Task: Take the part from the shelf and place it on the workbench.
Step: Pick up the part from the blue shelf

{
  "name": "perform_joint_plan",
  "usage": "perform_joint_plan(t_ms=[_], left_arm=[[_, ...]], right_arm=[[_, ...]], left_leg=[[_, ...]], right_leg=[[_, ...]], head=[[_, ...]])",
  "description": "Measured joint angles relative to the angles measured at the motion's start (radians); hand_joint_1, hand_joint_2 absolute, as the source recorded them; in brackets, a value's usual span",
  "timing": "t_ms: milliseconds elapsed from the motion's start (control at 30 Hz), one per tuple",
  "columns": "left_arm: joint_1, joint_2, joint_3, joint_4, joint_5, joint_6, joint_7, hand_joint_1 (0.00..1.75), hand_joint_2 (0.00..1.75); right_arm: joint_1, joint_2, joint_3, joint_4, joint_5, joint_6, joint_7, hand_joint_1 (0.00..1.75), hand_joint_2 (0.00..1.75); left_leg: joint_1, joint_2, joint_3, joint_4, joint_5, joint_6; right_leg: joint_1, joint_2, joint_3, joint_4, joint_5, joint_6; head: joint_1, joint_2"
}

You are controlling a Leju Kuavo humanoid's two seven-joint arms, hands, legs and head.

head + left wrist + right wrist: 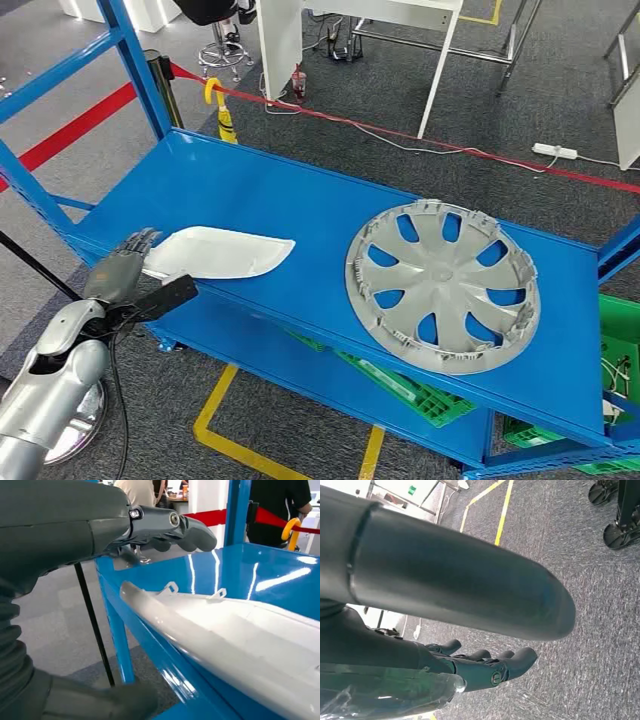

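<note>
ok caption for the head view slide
Left hand reaches the white part on the blue shelf, beside a wheel cover.

You see the left hand (113, 525) reaching over the near end of the white part (234, 640), its fingers (188, 530) stretched out above it and the thumb (94, 702) below the blue shelf (264, 575) edge, apart from both. The part lies flat on the shelf. A red barrier tape (211, 516) runs behind.

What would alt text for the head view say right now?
The robot's left hand reaches the near end of a white elongated part lying on a blue shelf; whether it grips it is unclear. A grey wheel cover lies flat further right, with green crates below.
</note>
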Motion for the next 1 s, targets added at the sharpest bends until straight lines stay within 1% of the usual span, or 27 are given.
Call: perform_joint_plan(t_ms=[33, 67, 133, 167, 200, 233, 267, 300, 333, 400, 433, 500, 567, 600, 733, 833, 900, 1000], left_arm=[[0.006, 0.000, 0.003, -0.002, -0.001, 0.000, 0.017, 1.75, 1.75], [0.014, 0.001, 0.006, -0.006, -0.001, 0.000, 0.033, 1.75, 1.75], [0.040, 0.006, 0.016, -0.024, 0.001, -0.003, 0.081, 1.75, 1.75], [0.053, 0.010, 0.019, -0.036, 0.003, -0.007, 0.094, 1.74, 1.75], [0.064, 0.012, 0.022, -0.048, 0.003, -0.013, 0.101, 1.71, 1.75], [0.073, 0.016, 0.026, -0.060, 0.002, -0.020, 0.105, 1.67, 1.75], [0.080, 0.018, 0.030, -0.072, 0.000, -0.028, 0.108, 1.60, 1.75], [0.085, 0.021, 0.035, -0.081, -0.002, -0.032, 0.109, 1.48, 1.75], [0.088, 0.024, 0.039, -0.088, -0.005, -0.035, 0.108, 1.40, 1.75], [0.092, 0.030, 0.046, -0.096, -0.008, -0.036, 0.107, 1.28, 1.75], [0.093, 0.032, 0.049, -0.100, -0.010, -0.036, 0.106, 1.28, 1.75], [0.097, 0.036, 0.055, -0.105, -0.014, -0.036, 0.106, 1.18, 1.75], [0.100, 0.040, 0.058, -0.110, -0.015, -0.036, 0.106, 1.12, 1.75], [0.102, 0.042, 0.059, -0.112, -0.016, -0.036, 0.106, 1.17, 1.75], [0.106, 0.047, 0.063, -0.118, -0.018, -0.034, 0.106, 1.53, 1.75], [0.108, 0.050, 0.066, -0.122, -0.022, -0.031, 0.106, 1.69, 1.75], [0.108, 0.050, 0.069, -0.125, -0.023, -0.030, 0.106, 1.75, 1.75], [0.109, 0.051, 0.072, -0.129, -0.024, -0.028, 0.106, 1.75, 1.75]], right_arm=[[-0.002, 0.020, 0.008, -0.015, 0.004, -0.011, 0.000, 0.00, 0.00], [-0.003, 0.059, 0.022, -0.030, -0.002, -0.037, 0.000, 0.00, 0.00], [-0.008, 0.191, 0.081, -0.084, -0.034, -0.137, 0.000, 0.00, 0.00], [-0.009, 0.277, 0.118, -0.105, -0.063, -0.190, 0.001, 0.00, 0.00], [-0.010, 0.343, 0.153, -0.130, -0.091, -0.229, 0.002, 0.00, 0.00], [-0.009, 0.420, 0.188, -0.154, -0.121, -0.249, 0.004, 0.00, 0.00], [-0.006, 0.483, 0.223, -0.187, -0.155, -0.254, 0.005, 0.00, 0.00], [0.001, 0.530, 0.257, -0.225, -0.194, -0.247, 0.006, 0.00, 0.00], [0.010, 0.577, 0.292, -0.259, -0.235, -0.226, 0.006, 0.00, 0.00], [0.032, 0.625, 0.353, -0.327, -0.299, -0.192, 0.006, 0.00, 0.00], [0.042, 0.640, 0.380, -0.358, -0.320, -0.183, 0.006, 0.00, 0.00], [0.060, 0.666, 0.424, -0.408, -0.343, -0.175, 0.006, 0.00, 0.00], [0.071, 0.685, 0.458, -0.444, -0.359, -0.173, 0.010, 0.00, 0.00], [0.076, 0.688, 0.472, -0.459, -0.366, -0.175, 0.013, 0.00, 0.00], [0.089, 0.698, 0.514, -0.490, -0.388, -0.182, 0.020, 0.00, 0.00], [0.094, 0.697, 0.538, -0.498, -0.404, -0.186, 0.025, 0.00, 0.00], [0.097, 0.697, 0.552, -0.502, -0.417, -0.190, 0.026, 0.00, 0.00], [0.102, 0.696, 0.571, -0.505, -0.431, -0.196, 0.026, 0.00, 0.00]], left_leg=[[0.002, 0.000, 0.000, 0.000, 0.000, -0.001], [0.004, 0.001, 0.001, 0.000, -0.001, -0.002], [0.012, 0.003, 0.002, 0.000, -0.001, -0.006], [0.014, 0.004, 0.002, -0.001, -0.001, -0.008], [0.015, 0.004, 0.003, -0.001, -0.001, -0.010], [0.014, 0.003, 0.003, -0.003, 0.001, -0.013], [0.012, 0.002, 0.004, -0.004, 0.002, -0.015], [0.012, 0.001, 0.004, -0.006, 0.003, -0.017], [0.011, 0.000, 0.005, -0.007, 0.004, -0.018], [0.011, -0.001, 0.006, -0.009, 0.004, -0.019], [0.010, -0.001, 0.007, -0.009, 0.004, -0.020], [0.011, 0.000, 0.007, -0.010, 0.004, -0.020], [0.012, 0.002, 0.007, -0.010, 0.004, -0.020], [0.011, 0.002, 0.007, -0.010, 0.004, -0.020], [0.011, 0.002, 0.007, -0.010, 0.004, -0.020], [0.011, 0.002, 0.007, -0.010, 0.004, -0.020], [0.011, 0.002, 0.007, -0.010, 0.004, -0.020], [0.011, 0.002, 0.007, -0.010, 0.004, -0.020]], right_leg=[[0.001, 0.001, 0.000, 0.000, 0.000, -0.001], [0.004, 0.002, 0.001, -0.001, 0.000, -0.003], [0.012, 0.004, 0.001, -0.003, 0.002, -0.008], [0.015, 0.004, 0.001, -0.004, 0.002, -0.010], [0.015, 0.004, 0.000, -0.004, 0.002, -0.011], [0.016, 0.004, -0.001, -0.003, 0.001, -0.013], [0.014, 0.002, -0.001, -0.001, 0.000, -0.015], [0.013, 0.002, -0.002, 0.000, -0.001, -0.016], [0.012, 0.001, -0.002, 0.002, -0.001, -0.017], [0.012, 0.000, -0.001, 0.002, -0.002, -0.019], [0.011, 0.001, -0.001, 0.002, -0.002, -0.020], [0.012, 0.001, -0.001, 0.002, -0.001, -0.021], [0.013, 0.002, -0.001, 0.001, -0.001, -0.022], [0.012, 0.002, -0.002, 0.001, 0.000, -0.022], [0.012, 0.002, -0.001, 0.001, -0.001, -0.022], [0.012, 0.002, -0.002, 0.001, -0.001, -0.022], [0.012, 0.002, -0.002, 0.001, -0.001, -0.022], [0.012, 0.002, -0.002, 0.001, -0.001, -0.022]], head=[[0.000, 0.000], [0.001, 0.000], [0.006, 0.000], [0.009, 0.000], [0.010, 0.000], [0.012, 0.000], [0.011, 0.000], [0.012, 0.000], [0.016, 0.000], [0.019, 0.000], [0.019, 0.000], [0.022, 0.000], [0.024, 0.000], [0.023, 0.000], [0.021, 0.000], [0.020, 0.000], [0.020, 0.000], [0.020, 0.000]])
